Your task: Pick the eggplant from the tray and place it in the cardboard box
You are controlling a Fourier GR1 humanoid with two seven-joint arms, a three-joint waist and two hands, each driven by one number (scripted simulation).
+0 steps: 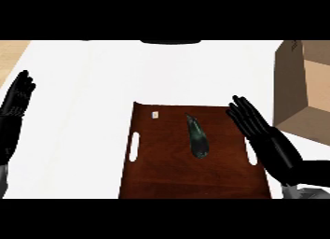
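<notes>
A slim dark green eggplant [196, 136] lies lengthwise near the middle of the brown wooden tray [161, 172]. My right hand [254, 125] is open, fingers straight, over the tray's right edge, a short way right of the eggplant and not touching it. The open cardboard box [312, 88] stands at the right, beyond that hand. My left hand [16, 100] rests open with fingers up at the left edge of the view, far from the tray.
A small white tag [154, 114] sits on the tray's upper left part. White slot handles [134, 147] cut the tray's sides. The white counter [85, 93] spreads left and behind the tray; a dark object [170, 42] shows at its far edge.
</notes>
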